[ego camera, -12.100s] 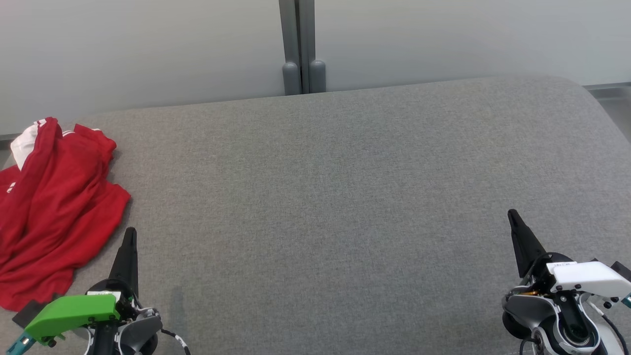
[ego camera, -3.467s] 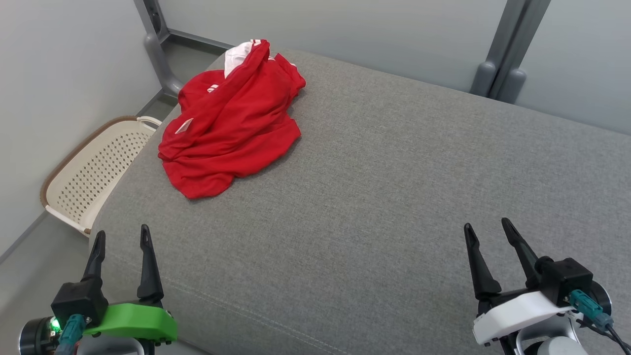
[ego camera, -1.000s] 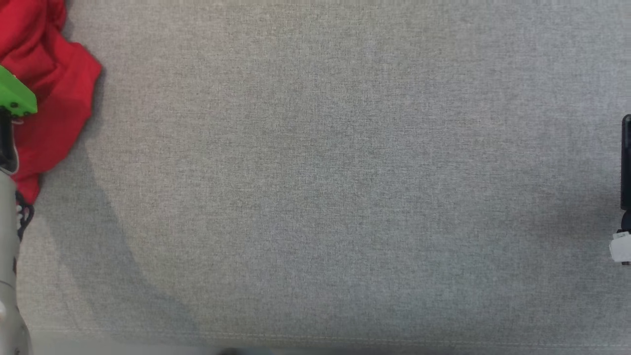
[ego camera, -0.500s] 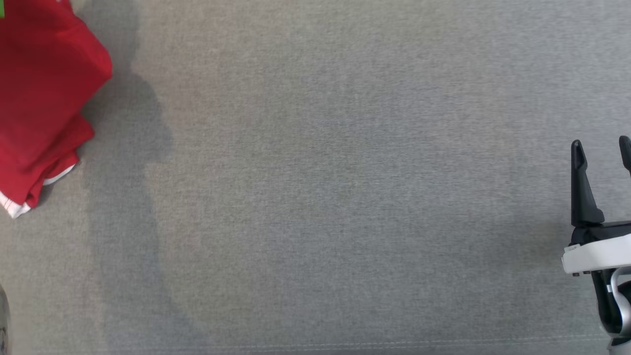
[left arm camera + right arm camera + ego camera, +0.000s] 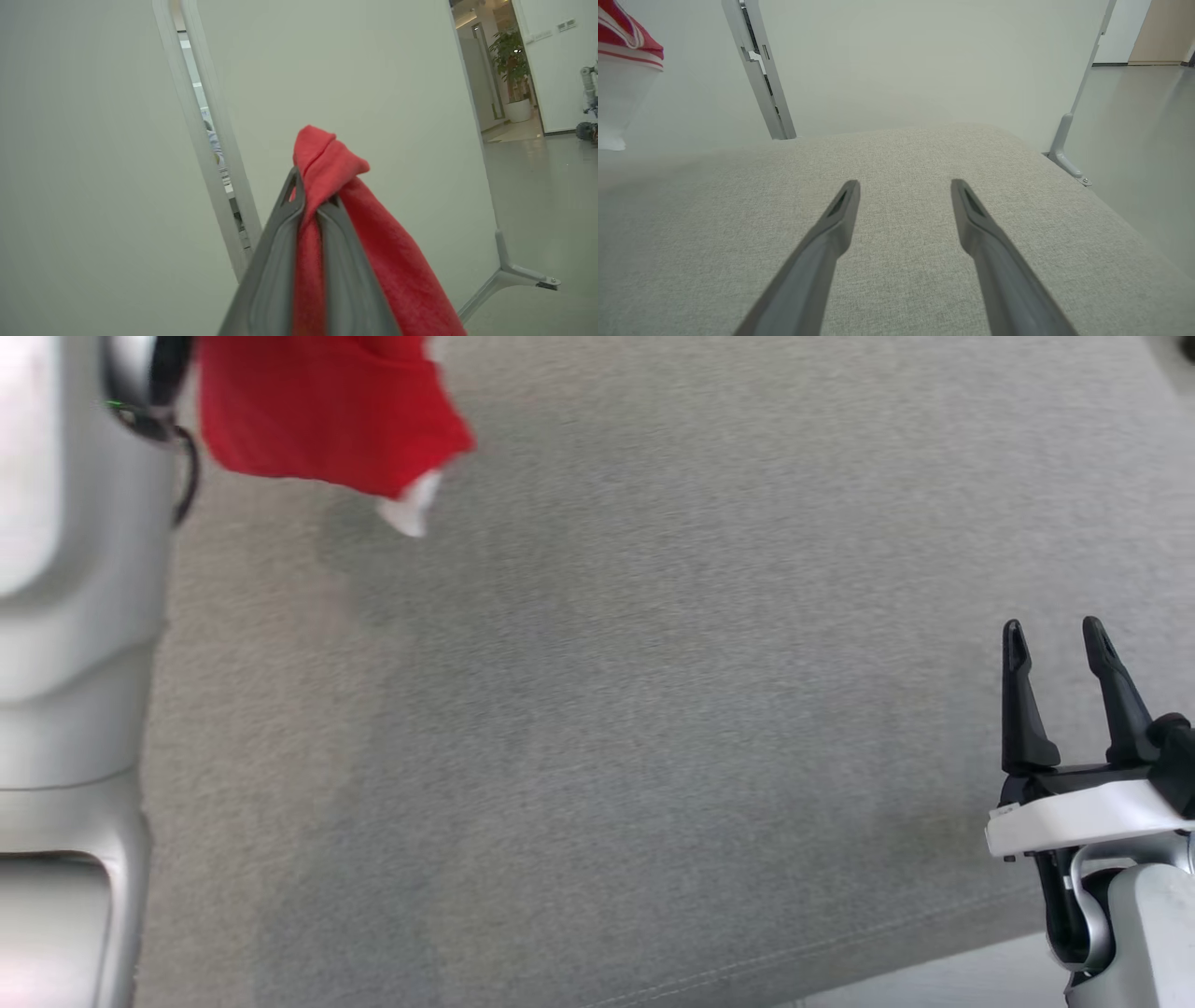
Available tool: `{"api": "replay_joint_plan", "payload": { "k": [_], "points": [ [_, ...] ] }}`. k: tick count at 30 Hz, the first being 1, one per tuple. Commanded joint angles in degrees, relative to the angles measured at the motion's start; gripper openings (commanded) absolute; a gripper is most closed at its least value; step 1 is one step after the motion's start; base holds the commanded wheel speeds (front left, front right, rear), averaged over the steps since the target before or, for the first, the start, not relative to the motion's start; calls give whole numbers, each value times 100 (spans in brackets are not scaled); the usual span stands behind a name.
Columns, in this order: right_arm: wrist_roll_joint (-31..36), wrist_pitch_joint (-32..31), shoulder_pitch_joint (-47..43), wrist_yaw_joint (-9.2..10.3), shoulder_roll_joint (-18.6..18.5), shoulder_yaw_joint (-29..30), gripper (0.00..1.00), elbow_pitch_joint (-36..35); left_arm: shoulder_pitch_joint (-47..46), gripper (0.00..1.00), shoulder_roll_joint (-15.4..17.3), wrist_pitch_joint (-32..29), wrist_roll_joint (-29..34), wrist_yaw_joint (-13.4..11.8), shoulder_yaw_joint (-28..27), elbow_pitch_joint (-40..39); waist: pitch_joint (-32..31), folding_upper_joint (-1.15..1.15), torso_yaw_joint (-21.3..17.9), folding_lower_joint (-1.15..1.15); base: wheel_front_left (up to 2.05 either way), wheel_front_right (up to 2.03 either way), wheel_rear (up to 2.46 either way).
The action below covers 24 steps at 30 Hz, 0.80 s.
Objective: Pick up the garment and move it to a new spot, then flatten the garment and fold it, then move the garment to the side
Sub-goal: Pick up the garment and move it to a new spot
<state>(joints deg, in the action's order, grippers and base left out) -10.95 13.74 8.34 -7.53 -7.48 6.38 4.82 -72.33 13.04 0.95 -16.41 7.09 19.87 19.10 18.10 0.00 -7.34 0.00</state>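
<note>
The red garment, clamped by a bunched fold in the left jaws, is judged soft, light and limp, while the right jaws are spread wide, empty.

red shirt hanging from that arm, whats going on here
The robot's left gripper has its jaws shut on a bunched fold of the red garment and holds it up over the grey cushion, cloth hanging loose. The right gripper sits open and empty, low over the cushion's near right side. Nothing is laid out or folded yet.
</note>
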Motion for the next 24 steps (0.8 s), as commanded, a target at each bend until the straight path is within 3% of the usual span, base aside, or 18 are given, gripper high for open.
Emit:
{"api": "replay_joint_plan", "payload": {
  "k": [1, 10, 24],
  "points": [
    [-34, 44, 35, 8, 37, -3, 100, 57, 96, 0, -62, -57, 5, 6, 52, -144, -169, 0, -584, 0, 0, 0, 0],
    [-71, 137, 112, 8, 142, -29, 100, 277, 667, 0, -598, -186, -314, 17, 585, -348, -132, 0, -964, 0, 0, 0, 0],
    [-90, 149, 99, 8, 142, -262, 100, 361, 3149, 0, -943, 532, -685, -233, 1411, 947, -319, 0, -818, 0, 0, 0, 0]
  ]
}}
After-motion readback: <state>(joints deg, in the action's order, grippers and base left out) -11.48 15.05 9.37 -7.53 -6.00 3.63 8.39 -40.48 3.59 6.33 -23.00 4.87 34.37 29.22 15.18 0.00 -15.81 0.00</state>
